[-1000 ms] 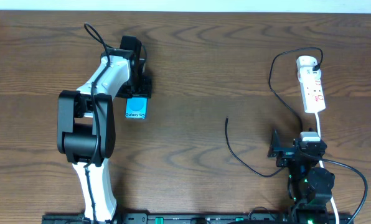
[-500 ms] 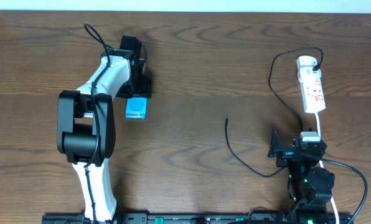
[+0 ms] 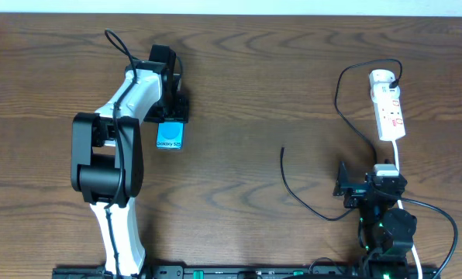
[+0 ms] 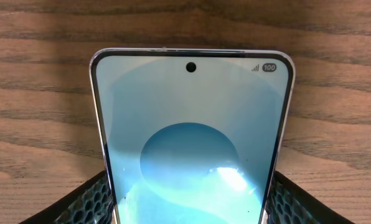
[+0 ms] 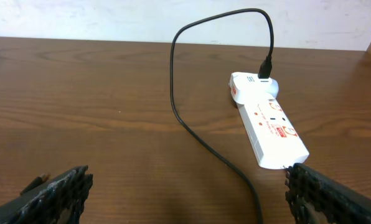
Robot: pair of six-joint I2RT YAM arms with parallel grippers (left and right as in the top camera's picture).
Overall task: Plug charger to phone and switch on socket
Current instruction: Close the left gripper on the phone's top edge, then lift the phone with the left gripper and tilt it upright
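Dark wood-grain table (image 3: 254, 70) fills every view, with a pale wall behind it in the right wrist view. Closest to the robot's base, the right claw (image 5: 188, 186) is raised well above the wood, its fingers spread wide with nothing between them. Just to its left, the thin black cable (image 3: 297, 194) curves across the table and runs away from the robot. It ends in a free plug tip (image 3: 282, 149) that rests on bare wood and points toward the far edge. That tip lies ahead and to the left of the right claw, between the two arms but much nearer the right one, so the right arm looks better placed to pick it up. A little farther out and well to the left, the phone (image 3: 169, 138) lies flat with its screen up and its long axis running near to far. The left claw (image 4: 192, 199) grasps it by both long edges, pads pressed against its sides. Tip and phone are well apart, and which end holds the port cannot be told. Farthest, on the right, the power strip (image 3: 389, 112) also lies near to far, with the cable plugged into its far end
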